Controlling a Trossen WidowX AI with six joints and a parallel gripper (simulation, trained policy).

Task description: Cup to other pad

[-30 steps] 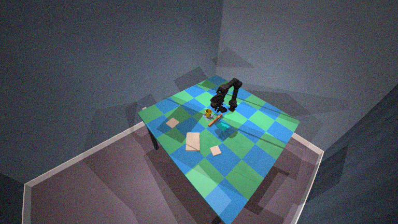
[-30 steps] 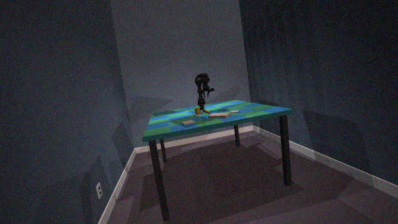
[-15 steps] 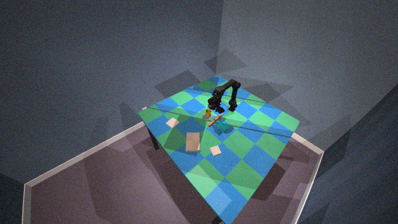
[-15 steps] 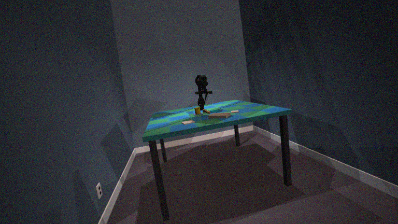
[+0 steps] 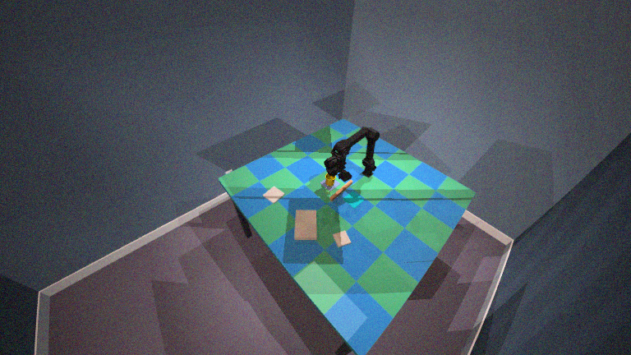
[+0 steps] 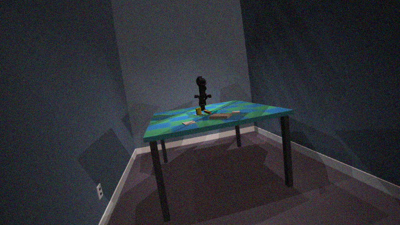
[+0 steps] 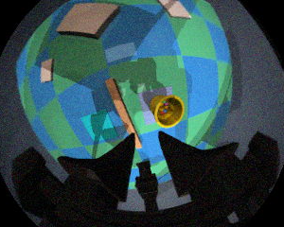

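A yellow cup [image 5: 329, 180] [image 6: 198, 111] [image 7: 171, 116] stands upright on the pale lavender pad [image 7: 146, 114]. Several small coloured marbles [image 7: 165, 108] show inside it. The teal pad [image 5: 354, 200] [image 7: 93, 121] lies on the other side of an orange-brown bar [image 5: 341, 190] [image 6: 207, 111] [image 7: 122, 111]. My gripper [image 7: 147, 134] is open, its fingertips a modest gap apart with nothing held between them. It hangs above the table on the arm's side of the cup. In the wrist view the cup is ahead and to the right of the fingertips. The bar's near end shows beneath the left fingertip.
A large pale tan slab [image 5: 306, 223] [image 6: 220, 116] [image 7: 87, 19] lies farther from the arm. One small pale tile [image 5: 274, 194] [image 6: 188, 123] [image 7: 176, 8] lies on the cup's side, another [image 5: 342, 238] [image 6: 236, 111] [image 7: 46, 71] beyond the teal pad.
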